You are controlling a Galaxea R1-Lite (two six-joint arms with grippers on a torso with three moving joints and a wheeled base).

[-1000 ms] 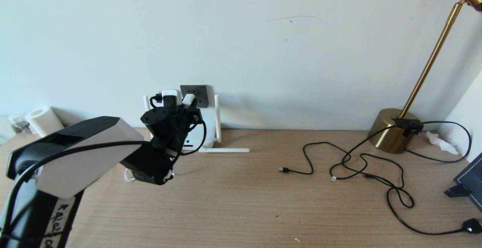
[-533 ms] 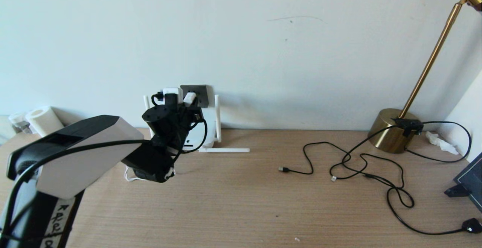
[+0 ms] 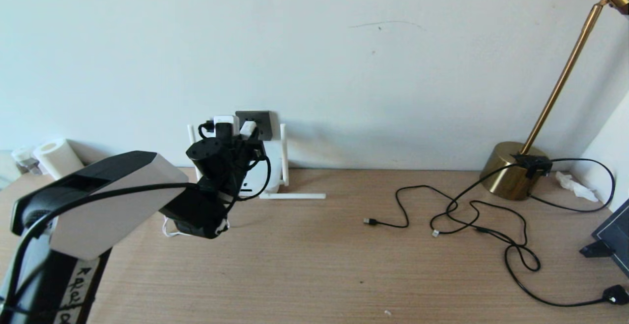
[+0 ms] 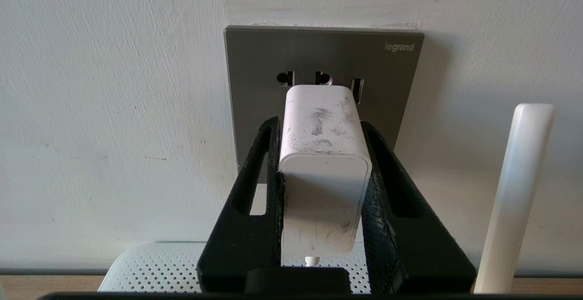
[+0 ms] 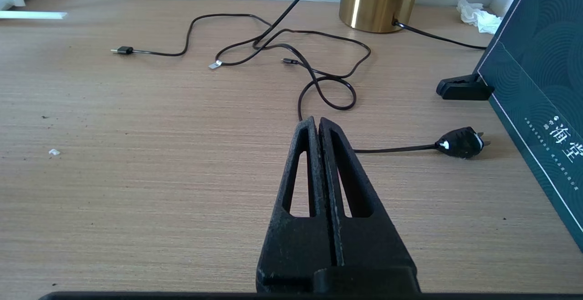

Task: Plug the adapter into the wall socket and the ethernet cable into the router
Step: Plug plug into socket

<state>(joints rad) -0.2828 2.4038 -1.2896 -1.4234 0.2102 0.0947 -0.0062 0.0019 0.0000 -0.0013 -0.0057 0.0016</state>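
My left gripper (image 4: 321, 124) is shut on the white adapter (image 4: 323, 154), one black finger on each side of it. The adapter's far end is right at the dark grey wall socket (image 4: 387, 63), just under its upper row of holes; the prongs are hidden. In the head view this gripper (image 3: 236, 134) holds the adapter (image 3: 247, 128) against the wall socket (image 3: 260, 120). The white router (image 3: 268, 174) stands below, partly behind the arm, its perforated top (image 4: 150, 268) under the gripper. I cannot tell whether any black cord on the right is the ethernet cable.
One router antenna (image 4: 514, 200) stands close beside the gripper; another (image 3: 292, 196) lies flat on the table. Thin black cords (image 3: 467, 211) tangle at the right near a brass lamp base (image 3: 511, 169). A black mains plug (image 5: 460, 143) lies beyond my shut right gripper (image 5: 319, 122), beside a dark box (image 5: 537, 86).
The left gripper has barely moved with the adapter. Nothing else has moved.
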